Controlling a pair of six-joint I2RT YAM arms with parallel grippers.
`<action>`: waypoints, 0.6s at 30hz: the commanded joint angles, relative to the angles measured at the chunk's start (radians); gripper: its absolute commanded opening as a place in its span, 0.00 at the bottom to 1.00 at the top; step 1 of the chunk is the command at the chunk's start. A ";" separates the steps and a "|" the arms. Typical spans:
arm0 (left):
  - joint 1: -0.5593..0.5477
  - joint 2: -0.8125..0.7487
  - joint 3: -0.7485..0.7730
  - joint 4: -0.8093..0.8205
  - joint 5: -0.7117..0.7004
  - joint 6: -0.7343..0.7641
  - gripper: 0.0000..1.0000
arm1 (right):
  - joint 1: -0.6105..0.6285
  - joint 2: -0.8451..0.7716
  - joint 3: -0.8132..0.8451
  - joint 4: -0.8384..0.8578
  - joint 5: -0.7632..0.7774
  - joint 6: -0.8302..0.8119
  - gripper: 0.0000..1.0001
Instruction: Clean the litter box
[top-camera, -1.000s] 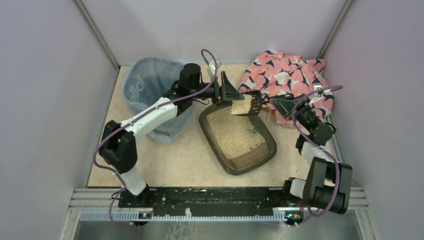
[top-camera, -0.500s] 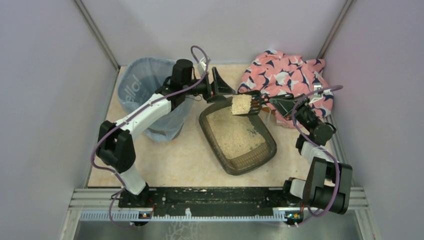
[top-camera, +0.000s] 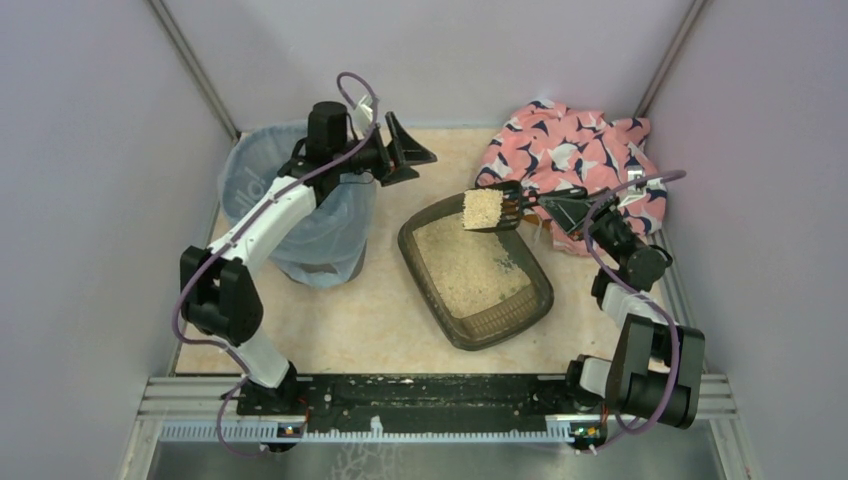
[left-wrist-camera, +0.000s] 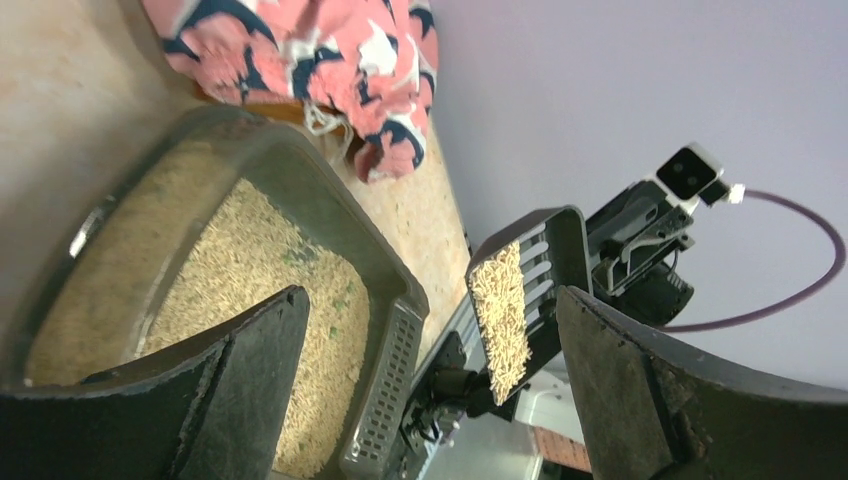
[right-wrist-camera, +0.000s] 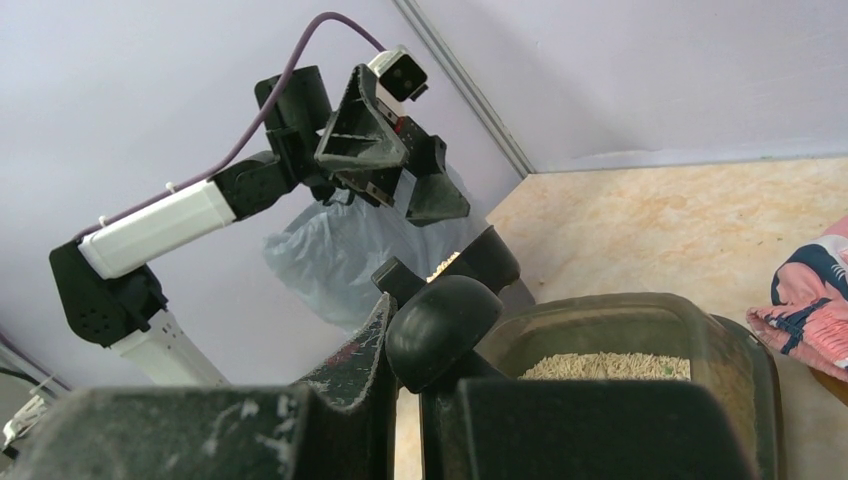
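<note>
The litter box (top-camera: 540, 300) is a dark brown tray of beige litter in the middle of the floor; it also shows in the left wrist view (left-wrist-camera: 395, 300) and the right wrist view (right-wrist-camera: 735, 340). My right gripper (top-camera: 552, 208) is shut on the handle of the black slotted scoop (top-camera: 505, 208), held above the tray's far end with a heap of litter on it. The scoop also shows in the left wrist view (left-wrist-camera: 535, 290), and its handle in the right wrist view (right-wrist-camera: 440, 325). My left gripper (top-camera: 410, 155) is open and empty, up beside the blue-lined bin (top-camera: 290, 200).
A pink patterned cloth (top-camera: 580, 160) lies bunched at the back right, close behind the right gripper. Purple-grey walls enclose the floor on three sides. The bin stands at the back left, under the left arm.
My left gripper has drawn back leftward and away from the scoop, toward the bin. The bin has shifted left with the arm. The right gripper and loaded scoop have held still.
</note>
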 joint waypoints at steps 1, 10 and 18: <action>0.017 -0.062 0.062 -0.033 -0.021 0.058 0.99 | 0.007 -0.022 0.039 0.162 0.019 0.007 0.00; -0.019 -0.043 0.181 -0.073 -0.009 0.096 0.99 | 0.007 -0.030 0.036 0.161 0.020 0.009 0.00; -0.085 0.053 0.130 0.229 0.196 -0.083 0.99 | 0.007 -0.079 0.056 0.161 0.015 0.045 0.00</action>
